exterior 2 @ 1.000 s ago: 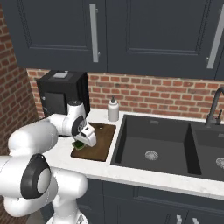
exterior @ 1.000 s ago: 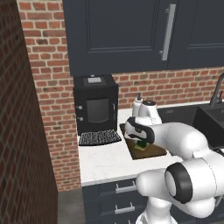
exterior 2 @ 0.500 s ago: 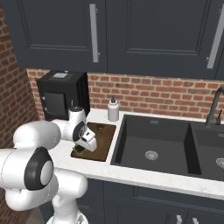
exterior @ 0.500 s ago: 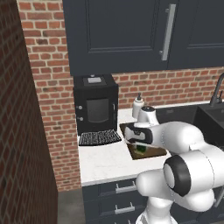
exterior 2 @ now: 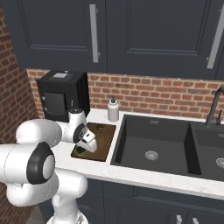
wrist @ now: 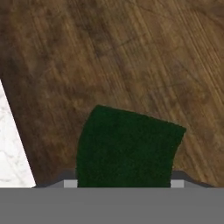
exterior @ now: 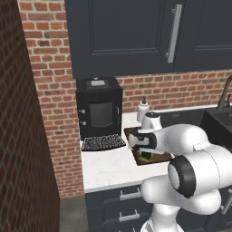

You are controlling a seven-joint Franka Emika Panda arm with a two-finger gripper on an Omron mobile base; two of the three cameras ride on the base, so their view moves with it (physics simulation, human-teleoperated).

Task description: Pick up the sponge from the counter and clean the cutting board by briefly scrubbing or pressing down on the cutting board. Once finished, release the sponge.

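The dark brown cutting board [exterior: 159,157] [exterior 2: 103,134] lies on the white counter [exterior: 106,166] [exterior 2: 131,172] just left of the sink. My gripper [exterior: 144,152] [exterior 2: 82,147] is low over the board's near end, shut on the dark green sponge [exterior: 146,155] [exterior 2: 80,150]. In the hand view the sponge [wrist: 127,146] sits between the fingers against the wood grain of the board [wrist: 109,57], and a strip of counter [wrist: 11,148] shows at the left. The sponge's underside looks pressed to or just above the board; contact is hidden.
A black coffee machine [exterior: 99,107] [exterior 2: 61,94] stands at the back, with a black mesh mat [exterior: 103,143] in front of it. A white soap bottle [exterior: 143,108] [exterior 2: 113,110] is behind the board. The dark sink [exterior 2: 153,146] with its faucet [exterior 2: 215,107] lies right. A brick wall [exterior: 27,136] closes the left.
The hand has slid with the sponge along the board toward its near end and a little lower. The grip on the sponge is unchanged.
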